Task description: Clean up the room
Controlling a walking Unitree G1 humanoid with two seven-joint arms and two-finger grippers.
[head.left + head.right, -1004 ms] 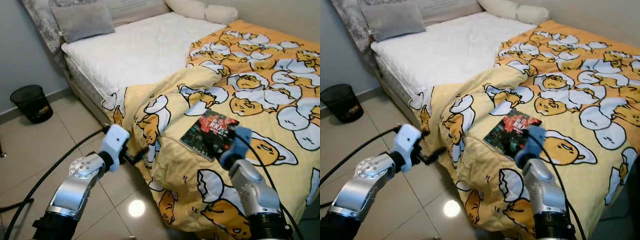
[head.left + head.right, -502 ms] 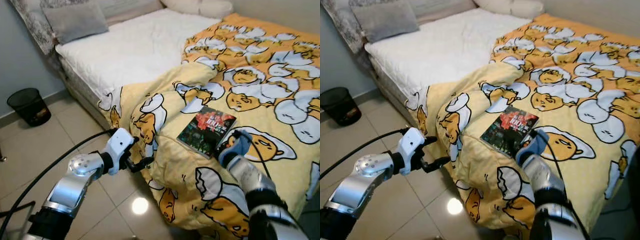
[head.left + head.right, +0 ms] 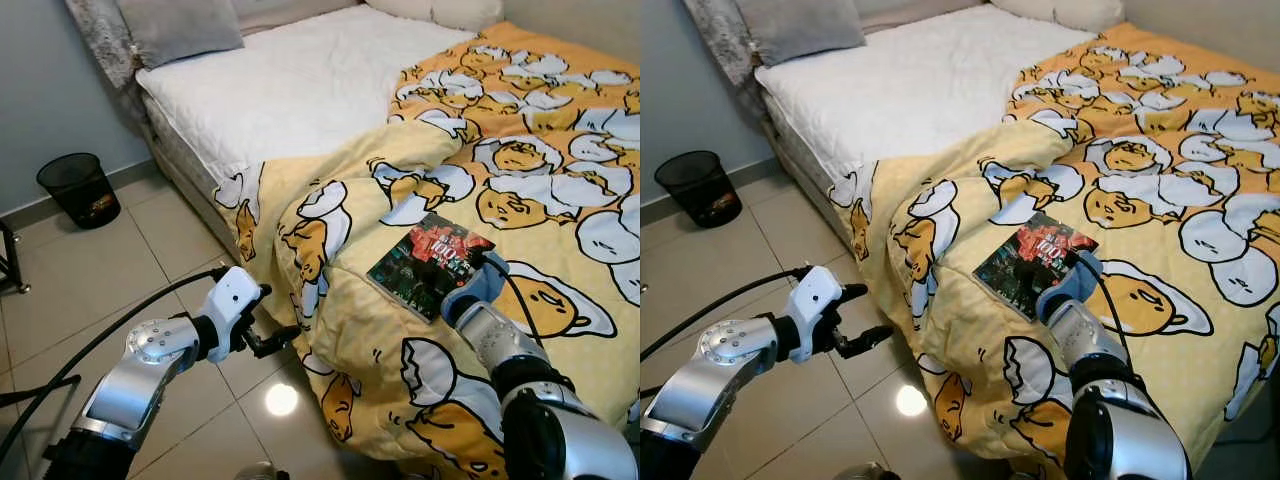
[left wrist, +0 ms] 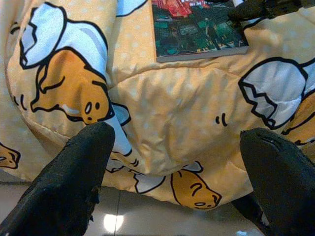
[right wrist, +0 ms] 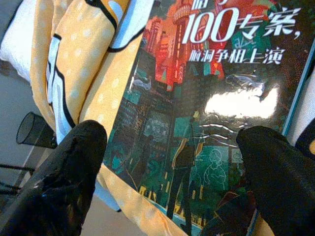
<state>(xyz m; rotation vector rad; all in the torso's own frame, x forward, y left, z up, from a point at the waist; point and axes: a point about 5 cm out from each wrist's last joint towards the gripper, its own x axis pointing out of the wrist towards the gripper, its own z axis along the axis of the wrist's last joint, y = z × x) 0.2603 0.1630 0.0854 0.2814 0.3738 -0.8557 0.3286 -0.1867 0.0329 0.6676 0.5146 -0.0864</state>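
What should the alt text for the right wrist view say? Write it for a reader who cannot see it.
A glossy book with a dark city-scene cover and white Chinese lettering lies on a yellow cartoon-print duvet, seen between the right tool's two open black fingers. A black wastebasket stands on the floor beyond.

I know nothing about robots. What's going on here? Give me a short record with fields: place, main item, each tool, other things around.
place: bedroom, beside a bed with a yellow cartoon-egg duvet
main item: book lying flat on the duvet near its folded edge
right tool: open, fingers over the book's cover
left tool: open, over the tiled floor, facing the duvet's hanging edge
other things: black wastebasket by the wall, grey pillow
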